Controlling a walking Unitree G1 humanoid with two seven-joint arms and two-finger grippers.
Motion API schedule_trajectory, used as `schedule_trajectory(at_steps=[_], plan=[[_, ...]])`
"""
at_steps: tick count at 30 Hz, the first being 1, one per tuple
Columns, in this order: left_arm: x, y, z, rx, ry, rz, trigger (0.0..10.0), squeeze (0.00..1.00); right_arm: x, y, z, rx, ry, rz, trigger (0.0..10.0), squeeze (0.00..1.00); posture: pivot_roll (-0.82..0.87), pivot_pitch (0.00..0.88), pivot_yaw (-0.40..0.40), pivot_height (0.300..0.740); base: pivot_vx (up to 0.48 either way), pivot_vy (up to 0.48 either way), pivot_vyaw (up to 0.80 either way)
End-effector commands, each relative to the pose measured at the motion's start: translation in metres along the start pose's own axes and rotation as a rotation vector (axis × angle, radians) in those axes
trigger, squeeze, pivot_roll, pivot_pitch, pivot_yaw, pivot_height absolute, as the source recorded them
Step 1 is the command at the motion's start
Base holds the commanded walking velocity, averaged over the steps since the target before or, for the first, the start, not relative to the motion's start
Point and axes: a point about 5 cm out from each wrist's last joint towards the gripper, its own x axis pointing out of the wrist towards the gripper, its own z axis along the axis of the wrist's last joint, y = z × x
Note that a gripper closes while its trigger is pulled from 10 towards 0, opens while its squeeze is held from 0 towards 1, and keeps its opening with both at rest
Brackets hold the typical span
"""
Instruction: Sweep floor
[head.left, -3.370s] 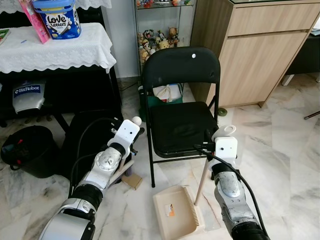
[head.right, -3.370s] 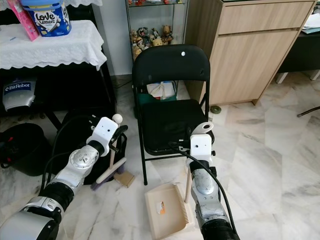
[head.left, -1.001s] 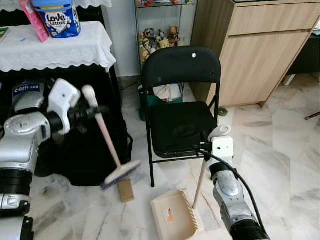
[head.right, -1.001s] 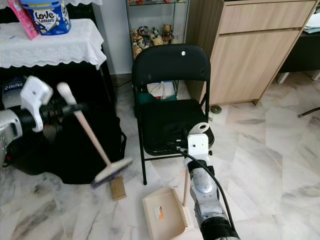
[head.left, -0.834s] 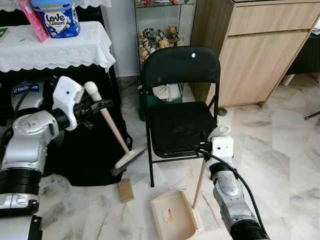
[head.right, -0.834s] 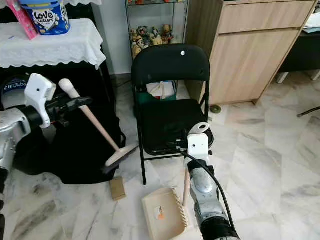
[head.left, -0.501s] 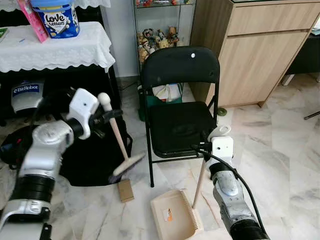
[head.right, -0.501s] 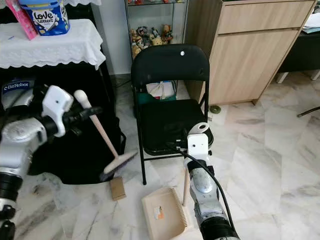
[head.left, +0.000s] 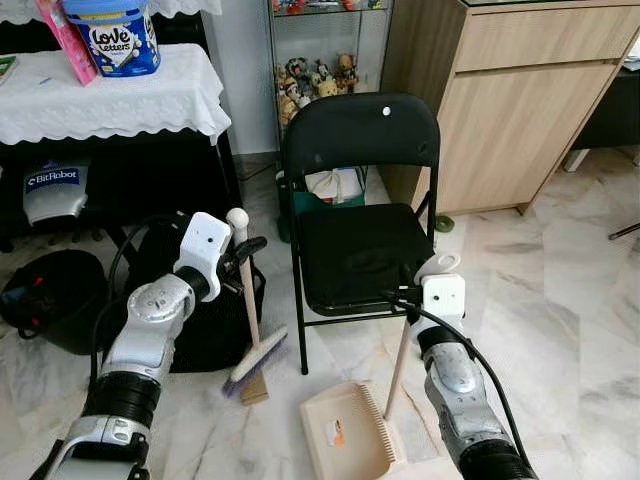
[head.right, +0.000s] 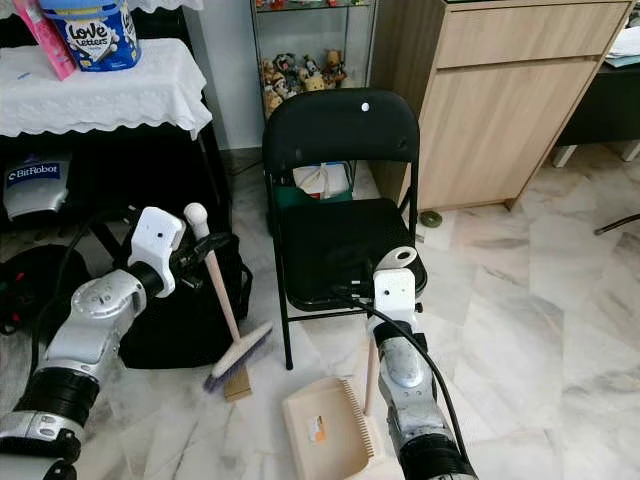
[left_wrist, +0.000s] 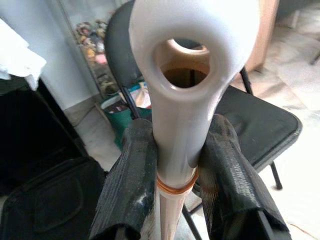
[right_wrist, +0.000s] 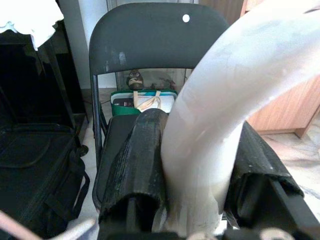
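Nearest the robot, on the marble floor (head.left: 560, 300), lies a beige dustpan (head.left: 345, 435), its comb edge turned toward the right arm. Its pale handle (head.left: 398, 360) rises at a slight tilt to the right gripper (right_wrist: 197, 165), whose black fingers (right_wrist: 137, 155) are closed on the handle's white looped top, one on each side.

Left of the dustpan, the brush (head.left: 255, 358) stands nearly upright with its purple bristles down on the floor, touching a small brown cardboard piece (head.left: 254, 386). The left gripper (left_wrist: 175, 175) clamps the brush just below its white ringed end, the fingers (left_wrist: 129, 185) pressing both sides of the shaft where an orange band circles it.

Behind the brush sits a black bag (head.left: 195, 320) on the floor, and farther left a dark round bin (head.left: 50, 295). Just beyond the dustpan stands a black folding chair (head.left: 360, 200), facing the robot, with its seat between the two arms.

Farther back on the left is a table with a white lace cloth (head.left: 110, 95) carrying a blue tub (head.left: 112, 38). Behind the chair stands a glass cabinet of small figurines (head.left: 315, 75), and to the right a wooden cabinet (head.left: 520, 100).
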Motion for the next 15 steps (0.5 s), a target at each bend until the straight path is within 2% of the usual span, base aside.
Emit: schedule_trajectory(at_steps=[1,5,15], plan=[[-0.0011,0.0051,0.0035,0.035,-0.028,0.039,10.0,0.00,0.0034,0.0008,0.0063,0.010,-0.025,-0.002,10.0,0.00,-0.07,0.065,0.014,0.740,0.000,0.000,0.00],[-0.0011,0.0066,0.0020,0.102,-0.028,0.065,10.0,0.00,0.0032,0.0008,0.0064,0.010,-0.026,-0.003,10.0,0.00,-0.07,0.065,0.014,0.740,0.000,0.000,0.00],[0.0003,-0.0012,-0.0032,0.180,-0.029,0.074,10.0,0.00,0.0029,0.0003,0.0060,0.010,-0.025,-0.003,10.0,0.00,-0.08,0.070,0.014,0.740,0.000,0.000,0.00]])
